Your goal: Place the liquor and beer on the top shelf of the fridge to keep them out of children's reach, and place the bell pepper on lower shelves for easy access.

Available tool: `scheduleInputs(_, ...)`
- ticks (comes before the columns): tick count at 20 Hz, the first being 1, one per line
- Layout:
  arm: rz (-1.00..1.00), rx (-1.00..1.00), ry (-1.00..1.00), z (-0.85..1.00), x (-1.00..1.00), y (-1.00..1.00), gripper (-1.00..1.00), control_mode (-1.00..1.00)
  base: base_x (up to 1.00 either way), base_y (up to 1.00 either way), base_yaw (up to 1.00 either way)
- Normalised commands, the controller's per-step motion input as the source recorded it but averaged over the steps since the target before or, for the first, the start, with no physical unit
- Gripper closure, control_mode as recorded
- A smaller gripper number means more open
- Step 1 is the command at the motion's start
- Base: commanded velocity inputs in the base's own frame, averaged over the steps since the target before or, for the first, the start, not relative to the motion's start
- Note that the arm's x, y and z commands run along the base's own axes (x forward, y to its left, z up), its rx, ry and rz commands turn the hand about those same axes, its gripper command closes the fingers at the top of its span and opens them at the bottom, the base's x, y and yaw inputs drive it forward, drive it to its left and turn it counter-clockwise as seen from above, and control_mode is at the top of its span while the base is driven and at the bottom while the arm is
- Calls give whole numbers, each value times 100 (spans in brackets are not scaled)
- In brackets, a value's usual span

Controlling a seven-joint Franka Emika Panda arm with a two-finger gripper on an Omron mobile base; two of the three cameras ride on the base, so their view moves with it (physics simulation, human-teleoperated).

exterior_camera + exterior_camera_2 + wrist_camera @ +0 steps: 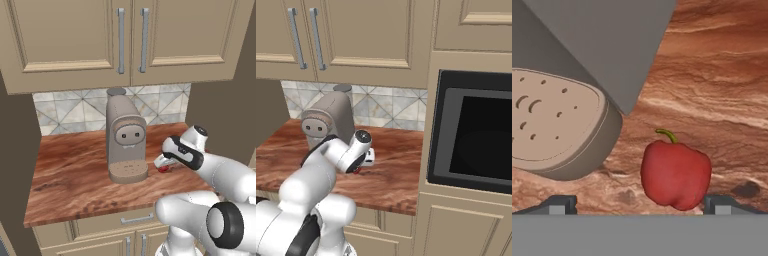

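A small glossy red bell pepper (674, 172) with a green stem lies on the wooden counter (722, 75). My gripper (640, 206) hangs just above it, open, and the pepper sits between the two fingertips, closer to the right one. From the left base view the gripper (162, 162) points down over the pepper (163, 169), right of the coffee machine. From the right base view a sliver of the pepper (356, 170) peeks out under the hand (367, 159). The liquor, the beer and the fridge are out of view.
A tall beige coffee machine (125, 140) stands on the counter (70, 175) close to the pepper's left; its round drip tray (557, 125) is near my left fingertip. Beige wall cabinets (120, 40) hang above. A dark built-in oven (476, 135) bounds the counter on the right.
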Motion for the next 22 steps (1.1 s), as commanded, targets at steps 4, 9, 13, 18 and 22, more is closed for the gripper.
scheduleInputs(4,0,2,0,-23,0,17,-100,-100,0,0,0)
scheduleInputs(9,0,0,0,-30,0,1,-100,-100,0,0,0)
scheduleInputs(13,-1,0,0,-18,0,-1,-100,-100,0,0,0)
scheduleInputs(18,-1,0,0,-16,0,-3,-100,-100,0,0,0)
scheduleInputs(22,-2,0,0,-11,0,-1,-100,-100,0,0,0)
